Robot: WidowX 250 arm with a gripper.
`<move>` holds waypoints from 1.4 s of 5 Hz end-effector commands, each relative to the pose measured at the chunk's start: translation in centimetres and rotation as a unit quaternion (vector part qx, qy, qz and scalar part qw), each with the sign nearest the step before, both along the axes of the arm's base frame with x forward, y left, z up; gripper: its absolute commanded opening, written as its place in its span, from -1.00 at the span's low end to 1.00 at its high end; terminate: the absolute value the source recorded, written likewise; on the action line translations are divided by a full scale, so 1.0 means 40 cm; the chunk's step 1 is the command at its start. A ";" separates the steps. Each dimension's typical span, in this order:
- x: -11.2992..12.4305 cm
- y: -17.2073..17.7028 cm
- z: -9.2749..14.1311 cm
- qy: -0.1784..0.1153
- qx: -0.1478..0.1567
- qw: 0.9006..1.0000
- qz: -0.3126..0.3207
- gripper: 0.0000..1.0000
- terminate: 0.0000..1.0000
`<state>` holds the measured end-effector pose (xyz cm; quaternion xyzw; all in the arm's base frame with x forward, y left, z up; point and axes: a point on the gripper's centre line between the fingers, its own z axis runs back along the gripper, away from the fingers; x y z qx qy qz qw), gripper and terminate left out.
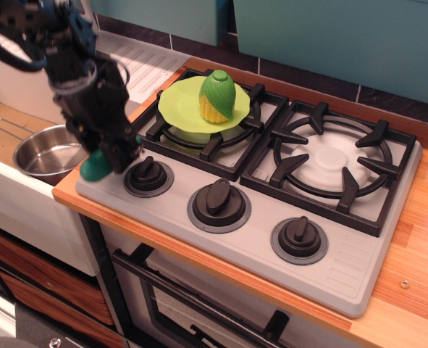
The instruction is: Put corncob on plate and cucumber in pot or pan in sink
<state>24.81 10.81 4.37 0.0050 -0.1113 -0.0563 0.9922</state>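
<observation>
A: Starting nearest, lower left of the frame: where's the cucumber?

B: At the front-left corner of the stove, its rounded end poking out below the gripper. The fingers look clamped on it, though the arm hides most of the grip.

A: So the corn step is finished?

B: I'd judge so. The corncob sits on the plate, upper centre, over the back-left burner.

A: Then the cucumber step is in hand.

B: Yes. The pot stands in the sink at the left edge, just beside the counter. The next move calls for carrying the cucumber left, over the pot's rim, then letting go.
</observation>
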 end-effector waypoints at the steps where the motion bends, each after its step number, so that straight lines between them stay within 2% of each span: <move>1: 0.017 0.011 0.129 -0.011 0.025 1.000 -0.015 -1.00 -1.00; 3: 0.028 0.080 0.131 -0.024 0.020 0.998 -0.057 -1.00 -1.00; 7: 0.050 0.197 0.090 -0.051 0.019 0.995 -0.088 -1.00 -1.00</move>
